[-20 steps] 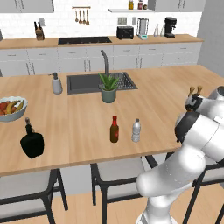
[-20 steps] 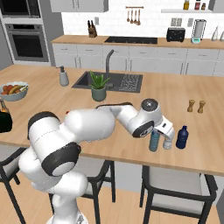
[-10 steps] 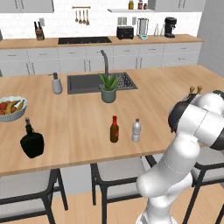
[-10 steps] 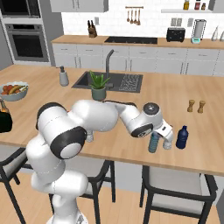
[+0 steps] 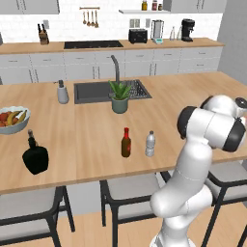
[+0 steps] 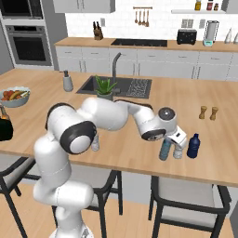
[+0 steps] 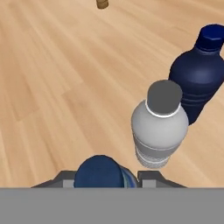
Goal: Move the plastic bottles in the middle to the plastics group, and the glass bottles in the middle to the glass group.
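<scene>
My gripper (image 6: 169, 141) is shut on a blue-tinted plastic bottle (image 6: 165, 149) with a blue cap (image 7: 99, 171), held upright at the counter's right front. Right beside it is the plastics group: a clear grey-capped bottle (image 7: 159, 127) and a dark blue bottle (image 7: 199, 70), the latter also seen as a dark blue bottle (image 6: 193, 145). In the middle stand the slim brown red-capped glass bottle (image 5: 126, 143) and a whitish plastic bottle (image 5: 150, 144). The squat black glass bottle (image 5: 35, 157) sits at the left front.
Two small brown shakers (image 6: 208, 113) stand behind the plastics group. A fruit bowl (image 5: 12, 118), a grey soap dispenser (image 5: 62, 92), a potted plant (image 5: 119, 96) and the sink (image 5: 96, 91) lie further back. Stools stand under the counter's front edge.
The arm's elbow and shoulder have swung round and the gripper has sunk slightly beside the plastics group, still shut on the blue-capped bottle. Other bottles have not moved.
</scene>
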Controlling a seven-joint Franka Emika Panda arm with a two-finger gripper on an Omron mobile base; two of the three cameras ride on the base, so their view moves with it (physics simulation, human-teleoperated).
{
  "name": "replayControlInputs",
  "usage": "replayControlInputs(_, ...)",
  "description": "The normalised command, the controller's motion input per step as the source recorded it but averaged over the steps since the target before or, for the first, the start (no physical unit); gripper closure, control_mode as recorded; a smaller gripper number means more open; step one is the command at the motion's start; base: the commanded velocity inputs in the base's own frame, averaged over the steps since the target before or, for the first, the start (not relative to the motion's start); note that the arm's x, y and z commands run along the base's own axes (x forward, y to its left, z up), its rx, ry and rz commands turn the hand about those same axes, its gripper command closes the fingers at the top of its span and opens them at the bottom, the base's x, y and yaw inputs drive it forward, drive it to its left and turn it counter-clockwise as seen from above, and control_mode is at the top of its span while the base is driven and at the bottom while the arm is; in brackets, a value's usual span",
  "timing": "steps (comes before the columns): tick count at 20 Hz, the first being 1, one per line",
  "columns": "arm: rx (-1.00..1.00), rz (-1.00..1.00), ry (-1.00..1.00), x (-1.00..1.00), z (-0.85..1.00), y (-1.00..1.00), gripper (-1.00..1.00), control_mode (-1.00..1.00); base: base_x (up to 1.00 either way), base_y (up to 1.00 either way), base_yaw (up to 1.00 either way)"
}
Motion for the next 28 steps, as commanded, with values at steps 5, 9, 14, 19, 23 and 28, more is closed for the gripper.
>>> replayControlInputs(5,-0.02,0.00,-0.04,0.08,-0.15,-0.03,1.00,-1.00,0.00,0.00,0.00)
replayControlInputs(9,-0.04,-0.05,-0.01,0.00,-0.58,0.01,1.00,-1.00,0.00,0.00,0.00)
replayControlInputs(14,-0.07,-0.10,0.00,0.02,-0.47,0.14,1.00,-1.00,0.00,0.00,0.00)
replayControlInputs(19,-0.08,-0.09,0.00,0.00,-0.37,0.36,-1.00,-1.00,0.00,0.00,0.00)
replayControlInputs(23,-0.10,-0.09,0.00,0.01,-0.25,0.45,-1.00,-1.00,0.00,0.00,0.00)
replayControlInputs(28,-0.07,-0.06,0.00,0.01,-0.04,0.18,-1.00,-1.00,0.00,0.00,0.00)
